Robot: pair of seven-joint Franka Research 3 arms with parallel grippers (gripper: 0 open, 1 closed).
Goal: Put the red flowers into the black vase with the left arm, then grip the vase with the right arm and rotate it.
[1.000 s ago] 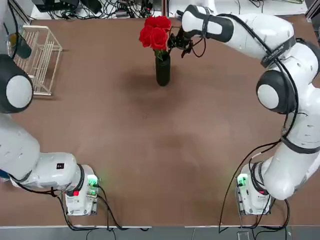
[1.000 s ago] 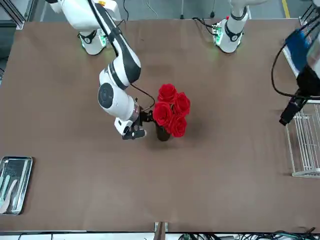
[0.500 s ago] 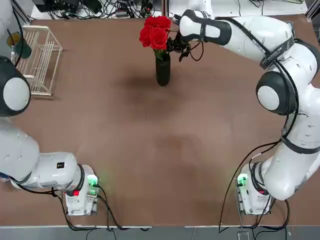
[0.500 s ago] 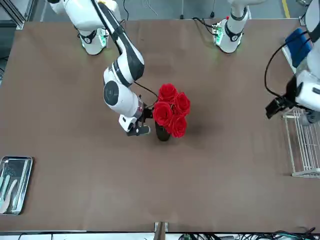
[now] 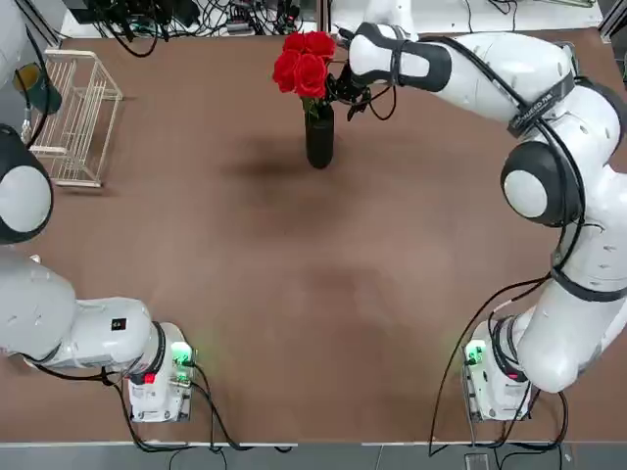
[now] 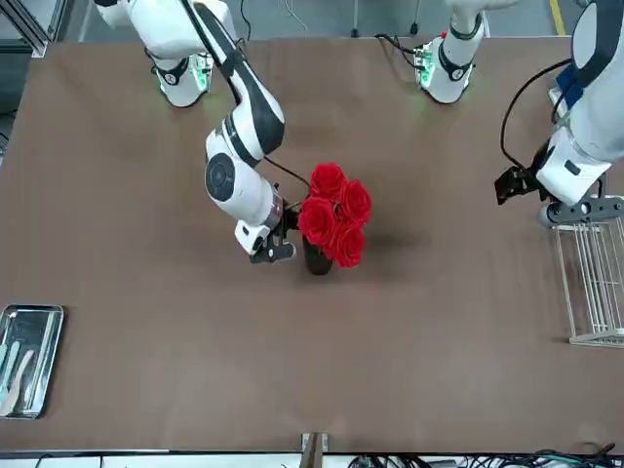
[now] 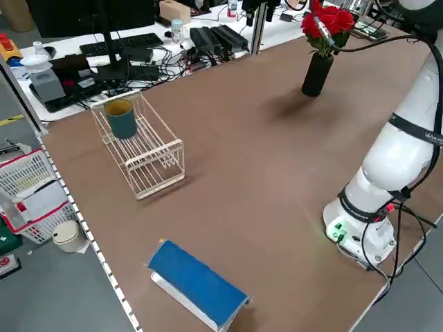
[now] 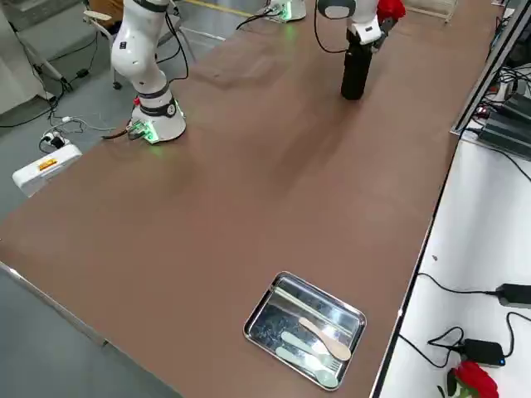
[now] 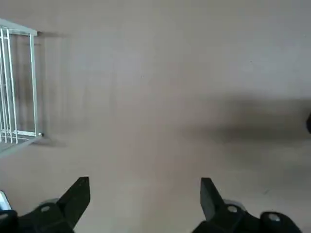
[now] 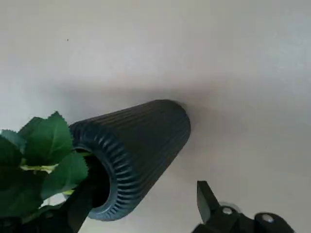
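Observation:
The red flowers [image 5: 306,61] stand in the black vase [image 5: 319,137] at the far middle of the table, blooms and green leaves [image 10: 43,150] over its mouth. My right gripper [image 10: 143,204] is open at the vase's upper part, and the ribbed black vase [image 10: 141,145] lies between its two fingers [image 10: 209,201] without visible contact. From across the table, the right gripper [image 6: 273,244] is seen just beside the vase [image 6: 314,258], under the flowers [image 6: 334,219]. My left gripper [image 9: 144,194] is open and holds nothing, above bare table near the wire rack.
A white wire rack [image 5: 73,117] holding a dark teal cup [image 7: 122,119] stands at the table's left. A metal tray [image 6: 29,356] with cutlery lies at the far right corner. A blue object [image 7: 197,283] lies at the left near edge. Cables run behind the far edge.
The right gripper has edged in so that its fingers now straddle the vase. The left arm has swung away from the rack's side, its gripper still open.

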